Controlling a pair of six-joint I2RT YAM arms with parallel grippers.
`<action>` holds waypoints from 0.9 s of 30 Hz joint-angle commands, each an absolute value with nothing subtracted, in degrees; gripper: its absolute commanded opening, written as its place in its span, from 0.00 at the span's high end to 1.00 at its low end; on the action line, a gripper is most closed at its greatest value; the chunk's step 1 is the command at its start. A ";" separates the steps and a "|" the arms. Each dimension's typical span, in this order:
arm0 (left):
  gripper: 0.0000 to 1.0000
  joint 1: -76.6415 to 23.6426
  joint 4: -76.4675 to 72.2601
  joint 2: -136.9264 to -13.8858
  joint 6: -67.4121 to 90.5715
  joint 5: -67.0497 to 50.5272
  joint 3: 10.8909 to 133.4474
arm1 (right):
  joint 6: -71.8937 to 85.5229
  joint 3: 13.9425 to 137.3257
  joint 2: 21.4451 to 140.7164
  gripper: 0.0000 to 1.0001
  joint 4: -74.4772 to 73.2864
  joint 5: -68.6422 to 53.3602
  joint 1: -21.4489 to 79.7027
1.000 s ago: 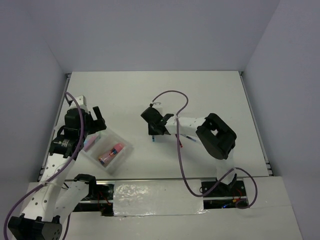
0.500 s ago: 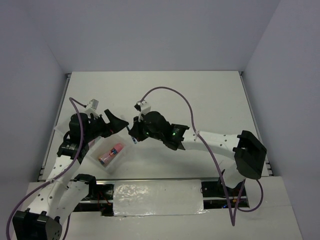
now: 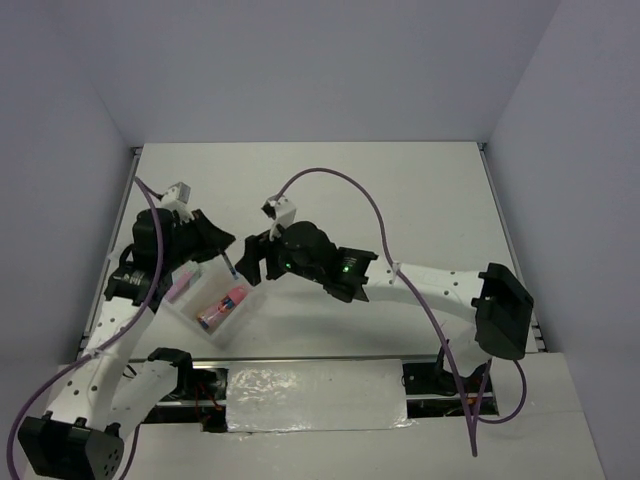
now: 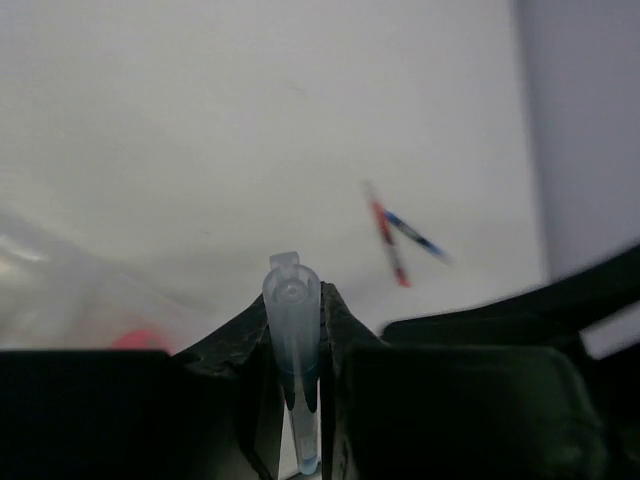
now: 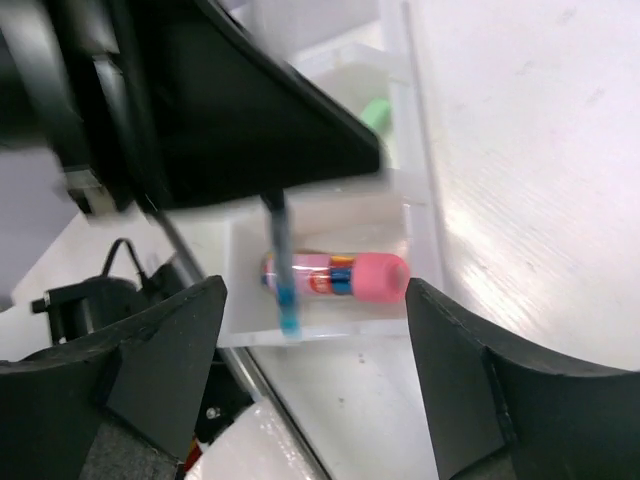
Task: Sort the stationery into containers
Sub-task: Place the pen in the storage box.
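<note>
Soft, even light fills the overhead view. Shadows beside the tray (image 3: 215,300) are faint, and glossy tape (image 3: 310,385) in front of the tray glares. Both wrist views are motion-blurred: loose pens (image 4: 395,235) beyond the tray smear, and only the held pen (image 4: 292,300) looks sharp, in the left view.

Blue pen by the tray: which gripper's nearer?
Left. The left gripper is shut on the blue pen; the right gripper stands open close beside it, not touching.

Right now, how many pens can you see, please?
3: a clear pen in the left fingers, a red pen and a blue pen lying on the table. Others may be hidden.
</note>
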State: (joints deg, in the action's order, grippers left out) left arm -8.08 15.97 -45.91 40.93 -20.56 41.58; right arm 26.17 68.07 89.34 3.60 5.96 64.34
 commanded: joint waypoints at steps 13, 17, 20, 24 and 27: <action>1.00 -3.52 50.27 -89.52 32.60 63.71 76.18 | 28.66 41.40 52.93 0.11 -2.98 10.11 47.20; 1.00 -0.44 47.56 -94.04 33.14 66.00 77.71 | 26.46 41.13 51.42 0.11 -5.89 7.83 46.85; 1.00 4.03 41.58 -96.58 30.76 63.64 75.32 | 26.28 39.12 50.63 0.11 -3.96 5.54 46.76; 1.00 7.64 39.03 -100.28 28.31 59.86 77.43 | 26.54 38.67 51.50 0.11 -2.99 3.78 46.76; 1.00 8.00 37.45 -100.46 26.28 59.06 79.01 | 26.89 38.76 53.26 0.11 -1.94 1.42 46.76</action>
